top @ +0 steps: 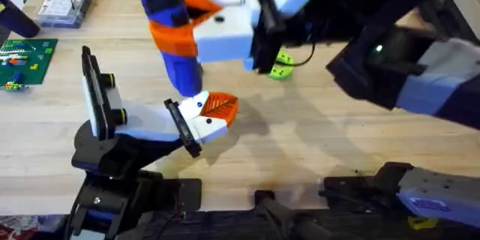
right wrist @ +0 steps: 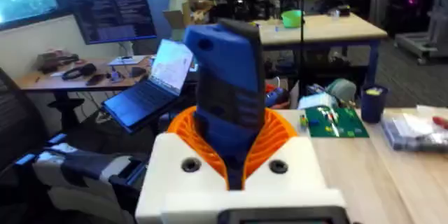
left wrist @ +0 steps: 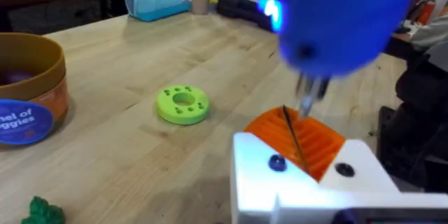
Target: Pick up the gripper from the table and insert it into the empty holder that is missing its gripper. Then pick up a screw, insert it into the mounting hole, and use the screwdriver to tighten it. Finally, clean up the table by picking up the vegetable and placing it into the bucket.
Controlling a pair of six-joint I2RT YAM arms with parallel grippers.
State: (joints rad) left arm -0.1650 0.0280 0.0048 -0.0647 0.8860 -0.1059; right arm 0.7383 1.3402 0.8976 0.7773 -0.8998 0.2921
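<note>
While my right fingers [right wrist: 234, 175] clench the screwdriver [top: 169, 26], its tip hovers above the orange gripper [top: 222, 106]; my left fingers' state I cannot tell.

You have a light wooden table [top: 315, 142] carrying the holder's black base [top: 97, 154] — beyond that base lie a green toy-brick baseplate [top: 26, 60] and a clear parts box [top: 64, 4], and off toward the middle a bright-green disc [left wrist: 183, 104] with the orange-brown bucket [left wrist: 31, 87] near it.
</note>
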